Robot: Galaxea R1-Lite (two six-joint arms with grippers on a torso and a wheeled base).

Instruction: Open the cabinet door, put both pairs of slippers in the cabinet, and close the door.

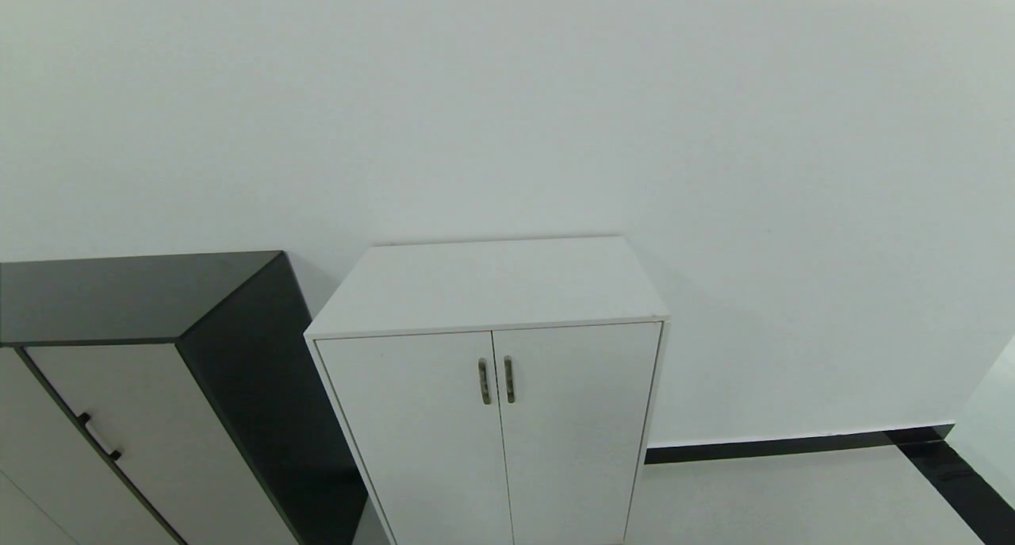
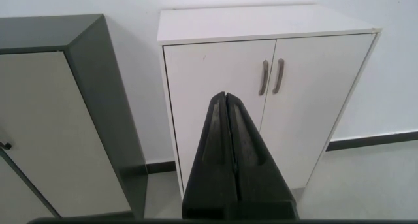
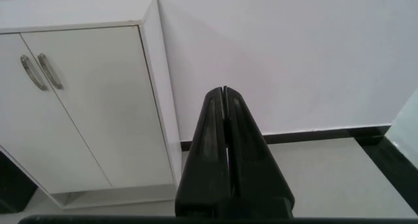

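Closest in, the left gripper (image 2: 226, 95) and right gripper (image 3: 224, 91) each hang with fingers pressed together, holding nothing, well short of the white cabinet (image 1: 492, 287). It stands against the wall (image 1: 507, 93), both doors closed. Those doors look like stiff, light panels on side hinges (an easy pull, I judge). The slim upright handle (image 1: 509, 379) by the centre seam is the place to pinch, though smooth metal may slip. Pale floor (image 1: 793, 497) meets black skirting (image 1: 777, 447); a dark-sided cabinet (image 1: 246, 355) stands just beside.
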